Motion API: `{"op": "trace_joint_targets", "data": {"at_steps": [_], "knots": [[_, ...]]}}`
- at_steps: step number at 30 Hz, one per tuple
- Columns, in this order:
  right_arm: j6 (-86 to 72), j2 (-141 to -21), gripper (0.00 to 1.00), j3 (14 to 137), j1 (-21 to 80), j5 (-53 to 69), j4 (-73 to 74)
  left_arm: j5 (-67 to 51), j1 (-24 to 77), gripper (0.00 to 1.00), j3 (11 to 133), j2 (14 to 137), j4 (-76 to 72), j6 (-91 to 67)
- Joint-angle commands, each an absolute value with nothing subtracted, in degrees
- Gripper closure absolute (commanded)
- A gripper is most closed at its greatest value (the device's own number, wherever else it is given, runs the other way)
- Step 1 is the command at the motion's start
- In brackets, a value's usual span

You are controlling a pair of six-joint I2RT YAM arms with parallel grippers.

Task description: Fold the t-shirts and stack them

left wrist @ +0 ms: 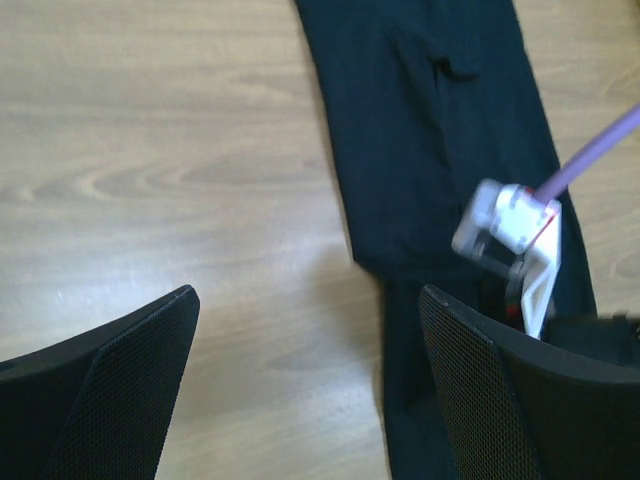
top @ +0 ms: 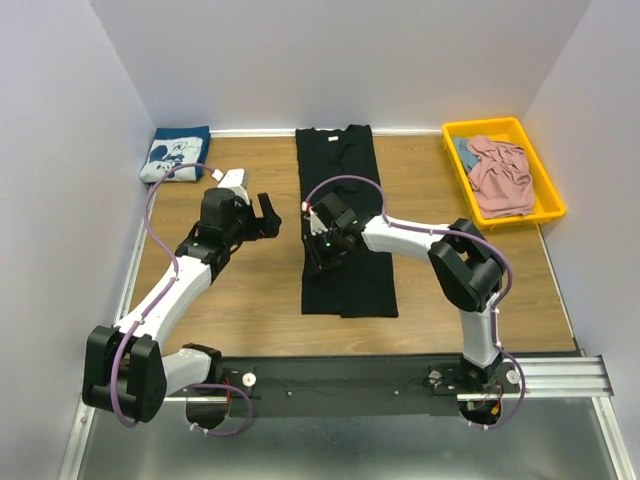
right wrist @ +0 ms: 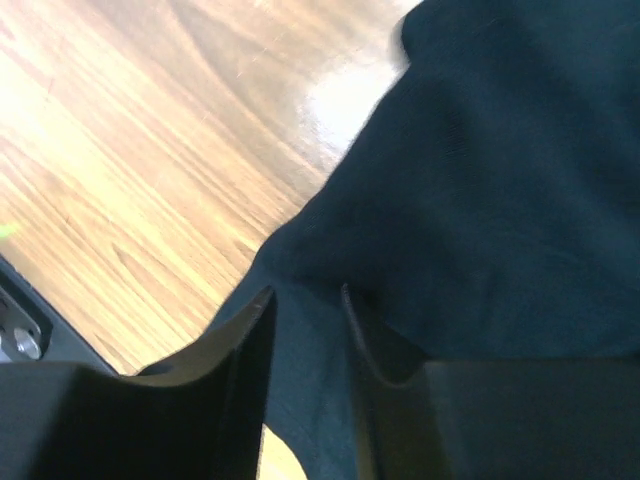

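The black t-shirt [top: 345, 190] lies as a long narrow strip down the middle of the wooden table. My right gripper [top: 322, 250] is at the strip's left edge, below its midpoint. In the right wrist view the right gripper [right wrist: 308, 295] has its jaws drawn close with black cloth [right wrist: 500, 180] between them, and a fold is raised over one finger. My left gripper [top: 270, 218] hangs open over bare wood just left of the shirt. Its fingers [left wrist: 120, 370] are wide apart and hold nothing. The navy t-shirt [top: 175, 152] lies folded at the far left. The pink t-shirt [top: 500, 175] is crumpled in a tray.
A yellow tray [top: 455, 130] stands at the far right corner and holds the pink shirt. White walls close the table at the back and sides. The right arm's white wrist part [left wrist: 510, 225] and its purple cable lie close to my left gripper.
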State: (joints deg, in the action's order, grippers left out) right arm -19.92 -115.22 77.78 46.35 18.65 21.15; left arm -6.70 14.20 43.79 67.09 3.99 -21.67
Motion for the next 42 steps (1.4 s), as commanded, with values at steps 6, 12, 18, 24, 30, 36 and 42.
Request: {"op": "trace_joint_targets", "data": {"at_steps": [6, 12, 18, 24, 30, 36, 42], "knots": [[-22.32, -101.97, 0.45, 73.93, 45.27, -1.11, 34.27, -3.08, 22.23, 0.02, 41.92, 66.70, 17.48, -28.91], [-28.91, -89.41, 0.39, 60.31, 43.33, -5.01, 40.77, -2.63, 28.29, 0.02, 44.21, 70.65, 26.45, -29.71], [-34.27, -82.18, 0.39, 51.08, 41.31, -4.83, 43.50, -4.31, 33.30, 0.05, 44.39, 73.91, 29.36, -32.69], [-35.95, -80.51, 0.39, 47.64, 39.64, -3.60, 43.24, -4.13, 36.91, 0.10, 45.00, 75.94, 29.53, -34.63], [-36.21, -80.33, 0.50, 45.18, 39.46, -4.48, 42.37, -3.60, 37.97, 0.17, 44.39, 76.29, 29.44, -35.42], [-37.18, -80.77, 0.55, 41.66, 39.46, -3.87, 39.30, -3.43, 39.11, 0.20, 43.95, 76.20, 29.18, -36.56], [-37.53, -81.48, 0.56, 39.20, 39.38, -2.82, 36.74, -3.25, 39.90, 0.20, 43.68, 76.46, 29.27, -37.35]]}}
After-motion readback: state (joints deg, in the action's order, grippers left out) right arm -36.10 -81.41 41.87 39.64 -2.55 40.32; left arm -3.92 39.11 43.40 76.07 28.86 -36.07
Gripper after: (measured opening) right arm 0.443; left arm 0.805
